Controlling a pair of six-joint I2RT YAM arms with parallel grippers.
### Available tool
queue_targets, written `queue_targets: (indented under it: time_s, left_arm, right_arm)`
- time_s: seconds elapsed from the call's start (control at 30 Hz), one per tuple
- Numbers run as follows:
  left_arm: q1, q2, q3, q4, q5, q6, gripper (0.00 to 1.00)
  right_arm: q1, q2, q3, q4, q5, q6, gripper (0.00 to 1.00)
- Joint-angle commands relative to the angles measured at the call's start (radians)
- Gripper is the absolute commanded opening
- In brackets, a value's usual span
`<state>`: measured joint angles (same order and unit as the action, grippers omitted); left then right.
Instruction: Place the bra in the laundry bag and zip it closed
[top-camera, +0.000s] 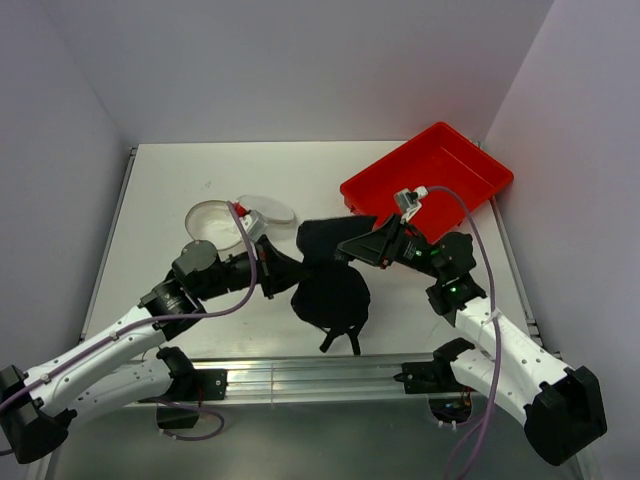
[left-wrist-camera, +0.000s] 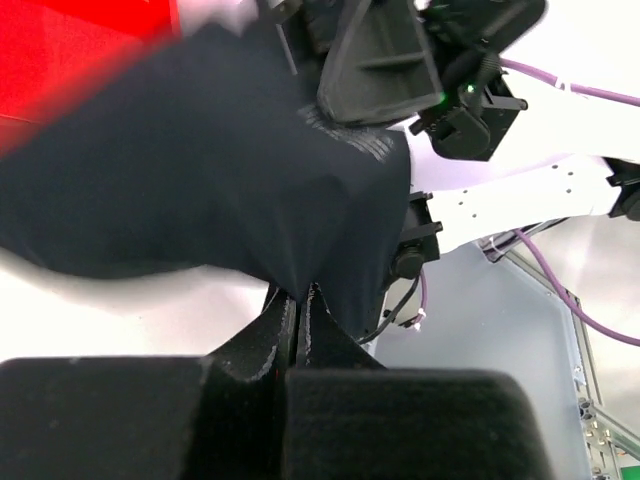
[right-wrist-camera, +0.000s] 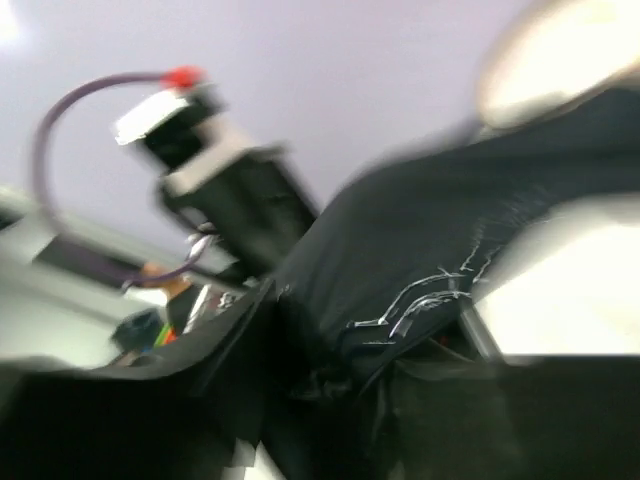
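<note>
1. The soft black fabric bra (top-camera: 330, 292) is between the two arms over the middle of the white table (top-camera: 180, 170). It sags in a rounded bundle with thin straps dangling toward the near edge. I cannot tell whether its lowest part touches the table.
2. Judging by that droop, it is light, limp and easily bunched. It should not be fragile, but the straps are likely to snag on a finger or on the zip.
3. A sensible hold is a pinch on a fabric edge or band, not on a strap.
4. The small drum-shaped translucent white mesh laundry bag (top-camera: 212, 220) sits on the table just beyond the left arm's wrist. Its round flat lid (top-camera: 268, 210) lies beside it, so the mouth looks open. The bra is not in the bag yet.
5. The left gripper (left-wrist-camera: 300, 295) reaches in high from the left, its jaws pressed together on a fold of the bra.
6. The right gripper (top-camera: 347, 245) stretches in from the right, tip against the bra's upper part. Its wrist view is blurred, so I cannot tell whether it holds anything.
7. The red plastic tray (top-camera: 430, 175) stands behind the right arm.
</note>
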<state>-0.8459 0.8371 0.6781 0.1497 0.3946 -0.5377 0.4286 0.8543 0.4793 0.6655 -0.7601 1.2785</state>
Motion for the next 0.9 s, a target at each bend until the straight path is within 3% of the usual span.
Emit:
queue_targets:
  time_s: [0.0,0.07,0.23,0.33,0.53,0.6,0.63,0.73,0.87]
  left_arm:
    - [-0.004,-0.042,0.051,0.005,-0.002,-0.002,0.00]
    - [-0.005,-0.049,0.054,-0.010,0.004,-0.001,0.00]
    - [-0.004,-0.032,0.077,-0.076,0.033,0.024,0.00]
    - [-0.004,-0.016,0.106,-0.139,0.046,0.051,0.00]
    - [-0.004,-0.013,0.163,-0.229,0.043,0.097,0.00]
    - [-0.004,-0.018,0.176,-0.234,0.033,0.100,0.00]
    - [-0.005,-0.015,0.185,-0.237,0.035,0.102,0.00]
    - [-0.004,-0.030,0.187,-0.223,0.053,0.094,0.00]
    - [-0.004,-0.088,0.189,-0.197,-0.052,0.064,0.00]
  right_arm:
    - [-0.024,-0.034,0.076,-0.358,0.040,-0.283,0.74]
    - [-0.024,-0.087,0.108,-0.516,0.105,-0.382,0.85]
    - [-0.024,-0.259,0.146,-0.615,0.189,-0.628,0.90]
    - [-0.022,-0.323,0.176,-0.621,0.183,-0.721,0.99]
    - [0.013,-0.198,0.220,-0.408,-0.159,-0.742,1.00]
    - [0.047,-0.166,0.267,-0.531,-0.119,-0.868,1.00]
    - [0.071,-0.143,0.335,-0.678,-0.044,-0.925,1.00]
    - [0.067,-0.126,0.428,-0.822,0.106,-0.996,1.00]
    - [0.067,-0.112,0.409,-0.876,-0.043,-0.944,1.00]
